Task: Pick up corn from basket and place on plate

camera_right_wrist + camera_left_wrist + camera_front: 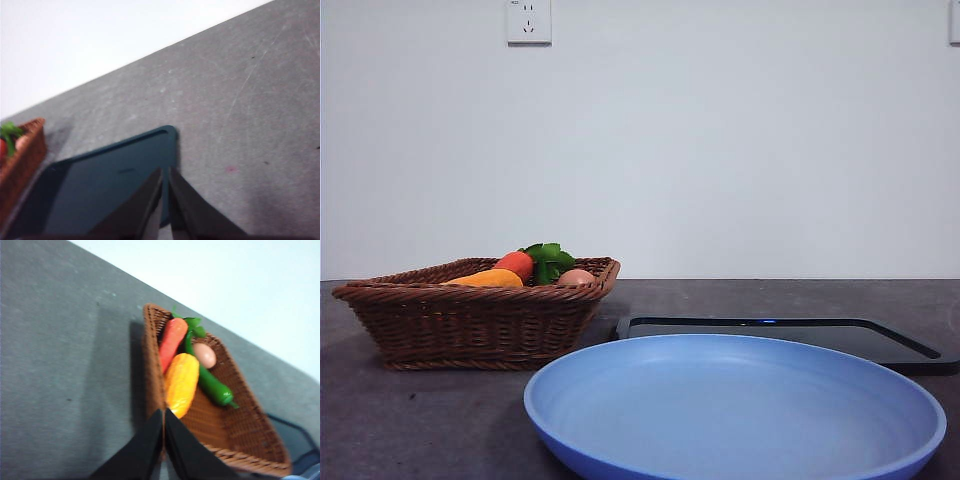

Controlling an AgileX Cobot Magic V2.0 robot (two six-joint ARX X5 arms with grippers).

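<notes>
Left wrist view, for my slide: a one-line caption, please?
Left gripper, shut, short of the basket holding corn, carrot, egg, green pepper.

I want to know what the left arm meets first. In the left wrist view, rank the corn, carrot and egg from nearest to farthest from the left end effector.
1. The corn: nearest, lying in the basket just beyond the shut left end effector.
2. The egg: farther in, beside the green pepper.
3. The carrot: its body starts about level with the egg but reaches farthest, to the basket's far corner.
</notes>
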